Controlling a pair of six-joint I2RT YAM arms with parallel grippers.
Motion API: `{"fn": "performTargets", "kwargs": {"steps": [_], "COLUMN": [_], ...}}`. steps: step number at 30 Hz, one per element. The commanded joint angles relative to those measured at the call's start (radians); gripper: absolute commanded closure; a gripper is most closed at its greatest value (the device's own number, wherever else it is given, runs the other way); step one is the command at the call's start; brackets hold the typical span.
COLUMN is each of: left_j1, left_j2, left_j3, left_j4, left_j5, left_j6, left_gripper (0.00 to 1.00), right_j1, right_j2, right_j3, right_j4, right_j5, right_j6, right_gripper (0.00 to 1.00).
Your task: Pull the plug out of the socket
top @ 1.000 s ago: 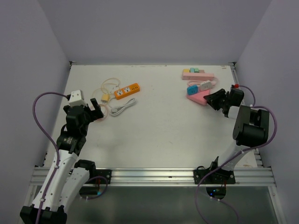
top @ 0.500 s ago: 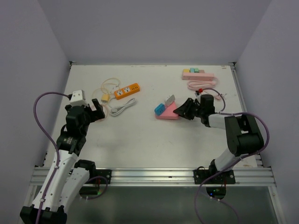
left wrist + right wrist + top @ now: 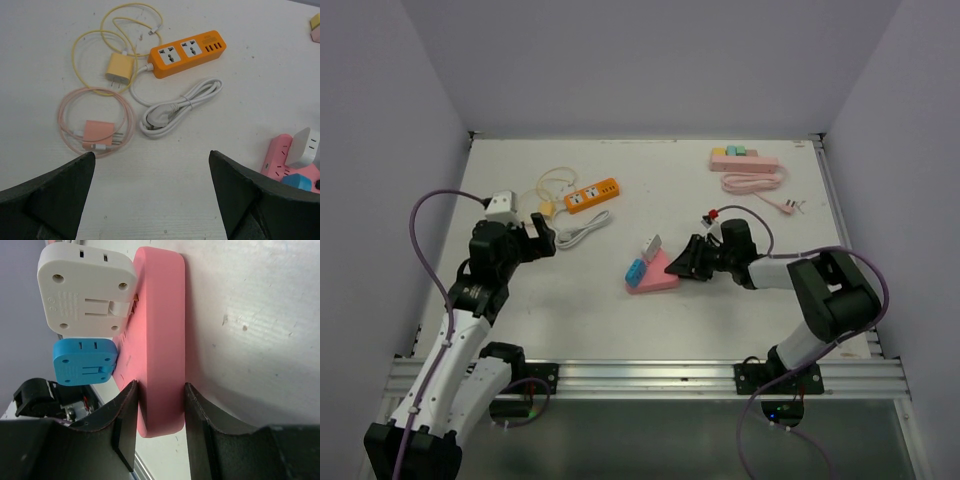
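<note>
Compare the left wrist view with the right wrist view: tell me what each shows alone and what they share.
Left wrist only: the orange power strip, a yellow charger, a pink charger and a bundled white cord. Right wrist only: the right gripper clamped on the end of the pink power strip. Both: that strip with its white plug and blue plug.

White table (image 3: 720,300), orange power strip (image 3: 592,195), yellow charger (image 3: 546,210), white cord (image 3: 582,230), pink socket strip (image 3: 655,277)

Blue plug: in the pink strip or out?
In. The blue plug sits seated against the pink strip face, right beside the white adapter.
</note>
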Motion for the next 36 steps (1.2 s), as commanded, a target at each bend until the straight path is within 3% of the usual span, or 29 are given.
{"fn": "performTargets", "kwargs": {"steps": [1, 7, 15, 19, 29, 36], "left_j1": [-0.004, -0.004, -0.004, -0.004, -0.004, -0.004], "left_j2": [0.015, 0.029, 0.04, 0.041, 0.046, 0.053], "left_j3": [-0.005, -0.005, -0.006, -0.008, -0.01, -0.008], "left_j4": [0.046, 0.05, 0.053, 0.056, 0.057, 0.06], "left_j5": [0.039, 0.039, 0.051, 0.061, 0.071, 0.074], "left_j6": [0.02, 0.022, 0.025, 0.025, 0.028, 0.029], "left_gripper": [0.0, 0.0, 0.0, 0.0, 0.0, 0.0], "right_j1": [0.048, 0.08, 0.097, 0.093, 0.04, 0.039], "right_j2": [-0.047, -0.17, -0.232, -0.227, 0.003, 0.08], "right_j3": [-0.045, -0.091, -0.108, -0.026, 0.175, 0.206], "right_j4": [-0.068, -0.133, -0.179, -0.295, -0.291, -0.29], "right_j5": [0.08, 0.108, 0.105, 0.136, 0.015, -0.117], "right_j6": [-0.028, -0.037, -0.049, -0.168, -0.244, -0.268], "right_gripper": [0.77, 0.46, 0.32, 0.24, 0.23, 0.26]}}
